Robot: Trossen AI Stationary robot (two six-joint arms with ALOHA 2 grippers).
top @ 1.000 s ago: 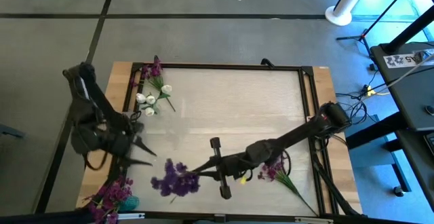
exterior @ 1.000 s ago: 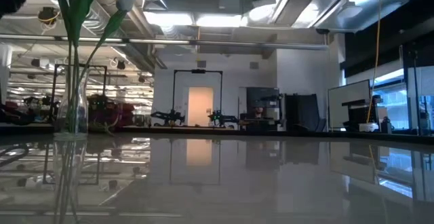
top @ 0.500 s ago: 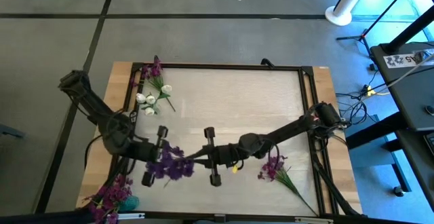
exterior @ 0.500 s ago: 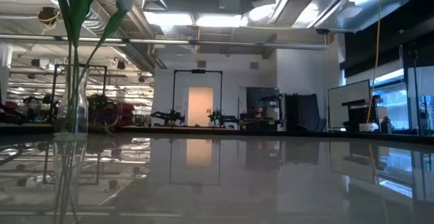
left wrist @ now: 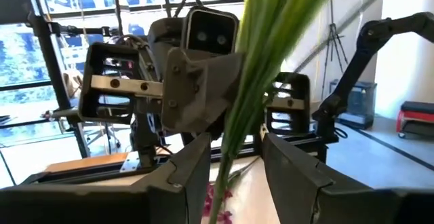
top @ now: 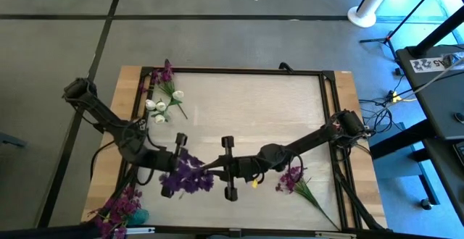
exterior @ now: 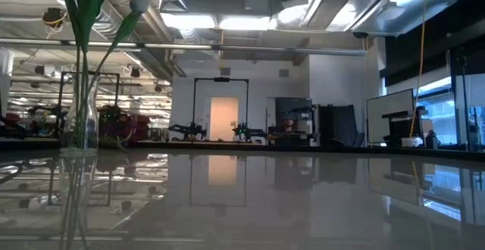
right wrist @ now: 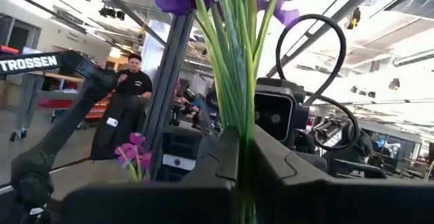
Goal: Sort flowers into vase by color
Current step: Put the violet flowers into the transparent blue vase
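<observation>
A bunch of purple-blossomed, green-stemmed flowers (top: 187, 178) is held above the near middle of the pale wooden table (top: 254, 108), with its stems clamped between the shut fingers of the right gripper (top: 214, 171). The left gripper (top: 174, 164) is placed at the same bunch, its fingers (left wrist: 193, 170) half spread on either side of the green stems without being pressed on them; a hand-over is judged to be under way.

The sorting is judged part done. White-budded stems are seen standing in a clear glass vase (exterior: 79, 117), and purple sprigs are gathered at the near left corner (top: 119, 208). A loose magenta sprig (top: 293, 181) is left lying near the right arm.

The word "TROSSEN" (right wrist: 27, 63) can be read on an arm in the right wrist view.
</observation>
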